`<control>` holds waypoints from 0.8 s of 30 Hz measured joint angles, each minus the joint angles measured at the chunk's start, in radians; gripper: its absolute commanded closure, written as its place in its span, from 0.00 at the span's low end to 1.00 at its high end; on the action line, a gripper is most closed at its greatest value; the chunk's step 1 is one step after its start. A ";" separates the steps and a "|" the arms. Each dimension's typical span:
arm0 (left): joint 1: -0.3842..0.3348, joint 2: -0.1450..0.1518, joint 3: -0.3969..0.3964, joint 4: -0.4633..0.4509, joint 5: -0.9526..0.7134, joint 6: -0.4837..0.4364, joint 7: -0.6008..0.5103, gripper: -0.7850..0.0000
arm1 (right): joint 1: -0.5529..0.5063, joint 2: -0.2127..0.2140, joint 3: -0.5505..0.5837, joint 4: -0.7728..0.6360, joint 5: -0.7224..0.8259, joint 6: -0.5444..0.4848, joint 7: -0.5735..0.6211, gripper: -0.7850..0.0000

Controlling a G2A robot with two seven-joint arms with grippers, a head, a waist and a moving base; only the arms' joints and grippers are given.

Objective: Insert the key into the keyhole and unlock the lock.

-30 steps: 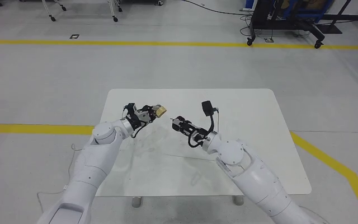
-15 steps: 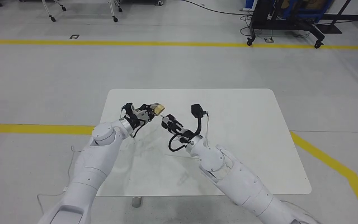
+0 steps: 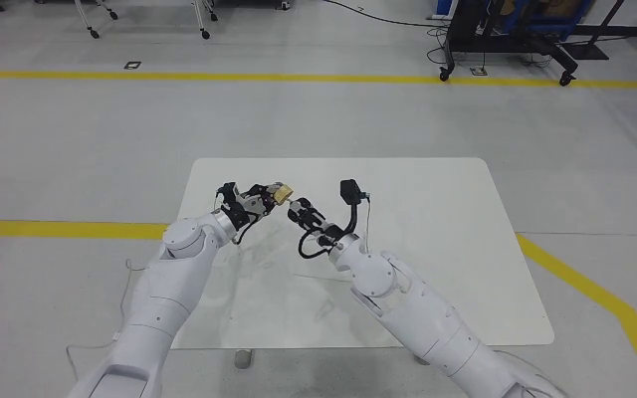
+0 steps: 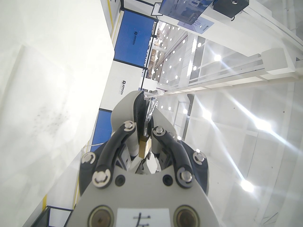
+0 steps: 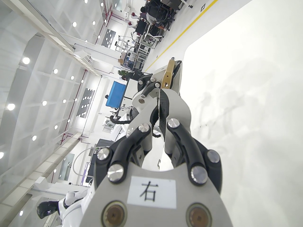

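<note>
The right pincer (image 3: 300,211), pressed together on the key (image 5: 159,105), lies near-right of the lock (image 3: 284,191). The left pincer (image 3: 271,196) pinches the lock above the tabletop (image 3: 448,249). The key's long axis points far-left, its tip just beside the lock's end face.

Print | left sticker (image 4: 143,218): white, on the housing of my left gripper (image 4: 146,108), one black character | right sticker (image 5: 151,192): white, on my right gripper (image 5: 162,95), one black character | blue panel (image 4: 135,38): dark logo line | white panel (image 4: 123,87) beside it: dark logo line
</note>
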 measured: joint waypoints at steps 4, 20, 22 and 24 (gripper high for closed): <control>0.000 -0.001 -0.001 0.002 -0.006 0.001 -0.006 1.00 | 0.004 -0.008 0.003 0.012 0.001 0.002 0.001 1.00; -0.003 -0.002 -0.007 0.010 -0.010 -0.003 -0.013 1.00 | 0.015 -0.038 0.017 0.054 -0.003 0.002 0.008 1.00; -0.003 -0.002 -0.007 0.010 -0.008 -0.005 -0.014 1.00 | 0.016 -0.041 0.019 0.058 -0.004 0.001 0.007 1.00; -0.004 -0.002 -0.007 0.011 -0.006 -0.006 -0.015 1.00 | 0.018 -0.045 0.022 0.065 -0.006 0.000 0.005 1.00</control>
